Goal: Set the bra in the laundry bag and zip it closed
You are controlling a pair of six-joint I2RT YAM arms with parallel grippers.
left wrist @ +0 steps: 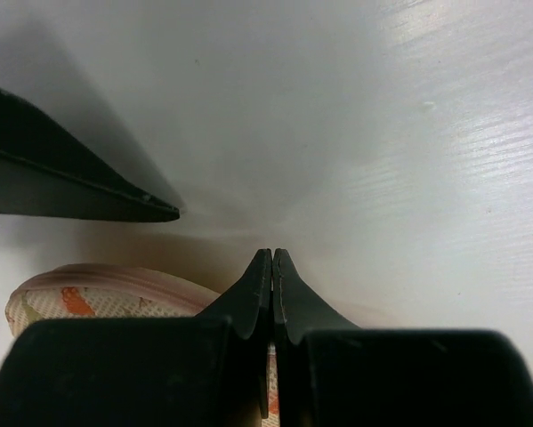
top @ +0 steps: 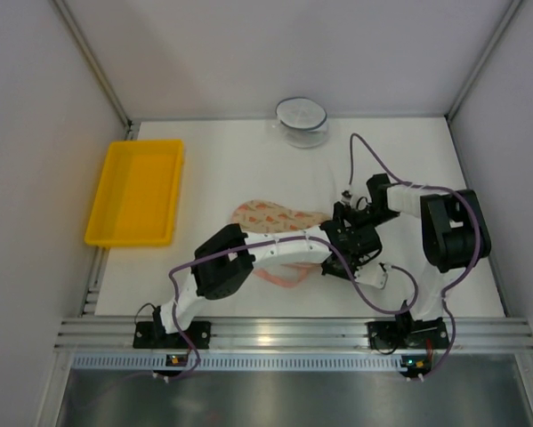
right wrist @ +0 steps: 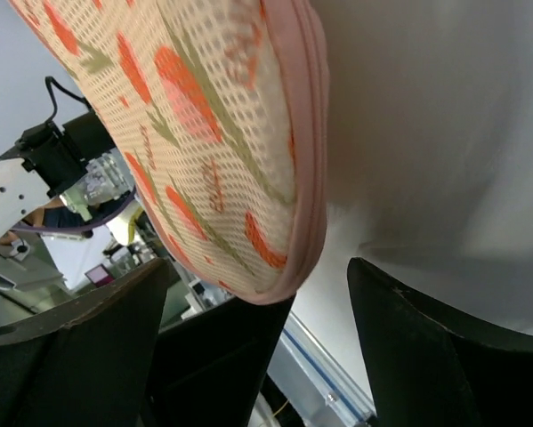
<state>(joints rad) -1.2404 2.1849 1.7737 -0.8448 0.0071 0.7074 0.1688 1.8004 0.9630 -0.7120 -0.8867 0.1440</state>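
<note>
A white counter (top: 248, 165), seen from above, is carrying three things between grey walls. A cream mesh clamshell laundry bag (top: 268, 215) with a small pink-orange print and pink zip edging is lying at the counter's centre, and the white left arm is crossing over it from the near left, hiding its middle; a strip of pink edging is showing on the near side of that arm. The left gripper (left wrist: 272, 260) is sitting just right of the bag with its two black fingers pressed tightly together. A sliver of printed fabric is showing low between those fingers, but whether they are pinching it cannot be told. The right gripper (right wrist: 257, 265) is reaching in from the right to meet the left one at the bag's right end, and its fingers are standing wide apart, holding nothing. In the right wrist view, the bag's rounded, pink-edged end is hanging close above that gap without touching either finger. A rigid yellow plastic rectangular tray (top: 133, 191) is sitting at the far left edge, well apart from the bag. A clear round bowl (top: 302, 120) is standing at the far edge, near the centre.
</note>
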